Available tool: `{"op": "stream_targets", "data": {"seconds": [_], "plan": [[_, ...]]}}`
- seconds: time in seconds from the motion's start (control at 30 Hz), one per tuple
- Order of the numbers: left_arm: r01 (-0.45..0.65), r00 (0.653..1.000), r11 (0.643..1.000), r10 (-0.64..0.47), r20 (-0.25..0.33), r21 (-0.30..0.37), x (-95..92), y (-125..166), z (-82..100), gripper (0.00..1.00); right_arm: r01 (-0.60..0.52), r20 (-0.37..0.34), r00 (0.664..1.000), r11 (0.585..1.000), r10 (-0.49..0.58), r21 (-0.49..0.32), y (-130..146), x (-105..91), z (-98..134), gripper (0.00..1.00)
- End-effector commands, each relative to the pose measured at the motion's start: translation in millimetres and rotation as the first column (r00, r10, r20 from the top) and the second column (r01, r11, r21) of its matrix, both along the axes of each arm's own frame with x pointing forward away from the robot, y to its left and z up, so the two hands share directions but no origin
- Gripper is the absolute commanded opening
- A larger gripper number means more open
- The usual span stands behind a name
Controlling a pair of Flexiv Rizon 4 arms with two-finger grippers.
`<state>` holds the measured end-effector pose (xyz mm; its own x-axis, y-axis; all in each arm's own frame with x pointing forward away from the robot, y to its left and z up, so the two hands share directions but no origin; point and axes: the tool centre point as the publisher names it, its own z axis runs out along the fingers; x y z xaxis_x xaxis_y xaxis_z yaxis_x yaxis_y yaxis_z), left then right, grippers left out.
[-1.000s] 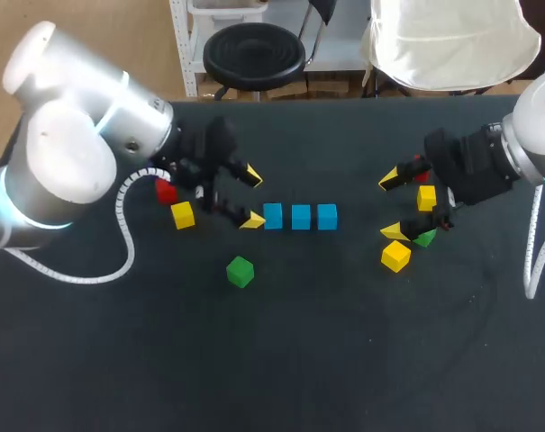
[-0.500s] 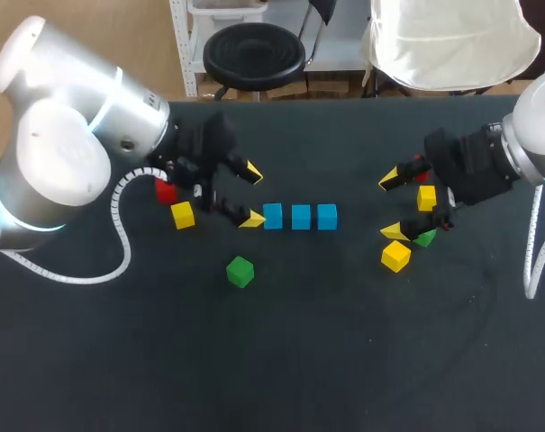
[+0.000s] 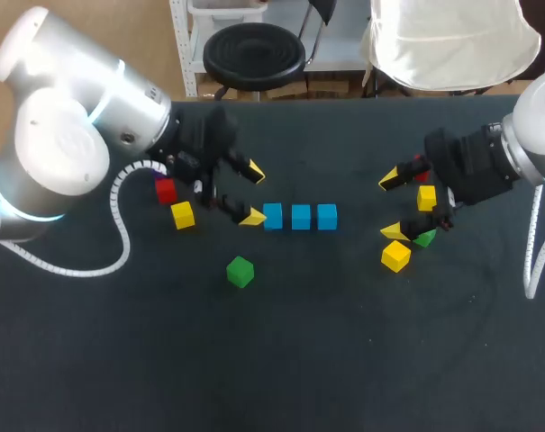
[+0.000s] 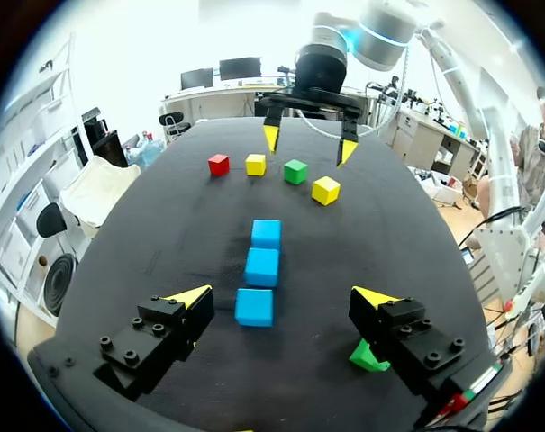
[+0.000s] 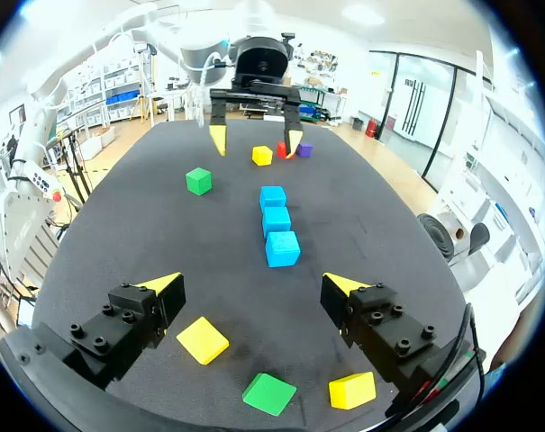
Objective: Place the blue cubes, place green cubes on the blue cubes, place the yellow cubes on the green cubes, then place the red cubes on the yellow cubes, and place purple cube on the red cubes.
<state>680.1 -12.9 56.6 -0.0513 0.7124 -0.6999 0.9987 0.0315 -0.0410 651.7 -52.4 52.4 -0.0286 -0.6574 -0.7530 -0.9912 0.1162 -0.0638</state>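
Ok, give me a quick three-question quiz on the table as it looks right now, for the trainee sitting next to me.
1. How many blue cubes sit in the row at mid-table?
2. True or false: the left gripper and the right gripper are both open and hold nothing.
3. Which colour of cube is missing by the right gripper? A yellow, B purple, C green.
Key: 1. Three, side by side, nothing stacked on them. 2. True. 3. B; the purple cube lies over by the left gripper.

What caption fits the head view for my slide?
Three blue cubes lined up between the open left gripper and open right gripper.
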Motion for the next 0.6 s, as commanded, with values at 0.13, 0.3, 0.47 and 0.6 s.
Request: {"op": "stream_targets", "data": {"seconds": [0.13, 0.3, 0.47, 0.6], "plan": [[0.014, 1.000, 1.000, -0.014, -0.019, 0.021, 22.2, 7.5, 6.2, 1.00, -0.001, 0.002, 1.000, 1.000, 0.001, 0.004, -0.2, 0.1, -1.0, 1.00], [0.014, 1.000, 1.000, -0.014, -0.019, 0.021, 22.2, 7.5, 6.2, 1.00, -0.001, 0.002, 1.000, 1.000, 0.001, 0.004, -0.2, 0.1, -1.0, 1.00], [0.014, 1.000, 1.000, -0.014, -0.019, 0.021, 22.2, 7.5, 6.2, 1.00, -0.001, 0.002, 1.000, 1.000, 0.001, 0.004, -0.2, 0.1, -1.0, 1.00], [0.014, 1.000, 1.000, -0.014, -0.019, 0.021, 22.2, 7.5, 6.2, 1.00, -0.001, 0.002, 1.000, 1.000, 0.001, 0.004, -0.2, 0.1, -1.0, 1.00]]}}
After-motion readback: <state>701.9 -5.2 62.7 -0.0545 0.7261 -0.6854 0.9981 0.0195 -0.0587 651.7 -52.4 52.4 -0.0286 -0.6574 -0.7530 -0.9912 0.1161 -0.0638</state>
